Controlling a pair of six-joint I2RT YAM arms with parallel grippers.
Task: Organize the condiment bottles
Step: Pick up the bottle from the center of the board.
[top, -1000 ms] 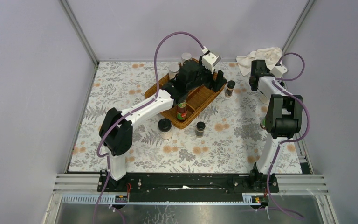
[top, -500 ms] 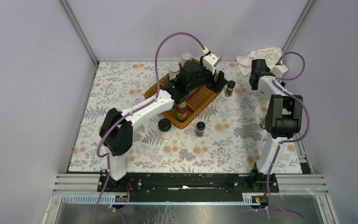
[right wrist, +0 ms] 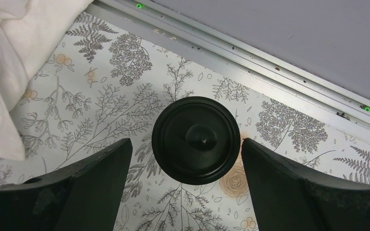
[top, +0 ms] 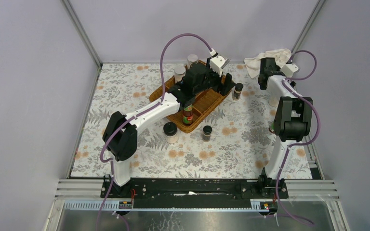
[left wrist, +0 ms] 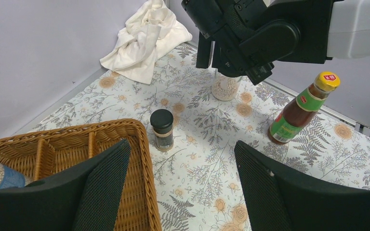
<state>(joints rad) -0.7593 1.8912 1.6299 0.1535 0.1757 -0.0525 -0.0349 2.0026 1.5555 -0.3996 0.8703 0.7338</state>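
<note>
Right claw (right wrist: 185,145) has shifted, gaping above black-lidded jar (right wrist: 196,139); left claw (left wrist: 182,147) gapes empty.

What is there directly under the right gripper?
A black-lidded jar stands on the floral tablecloth, between the open fingers of the right gripper. The lid hides its contents from above; the left wrist view shows pale grains inside, with the jar's top covered.

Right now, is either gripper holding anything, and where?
Nothing is held. The right gripper is open over a black-lidded jar, not gripping it; the left gripper is open, empty.
</note>
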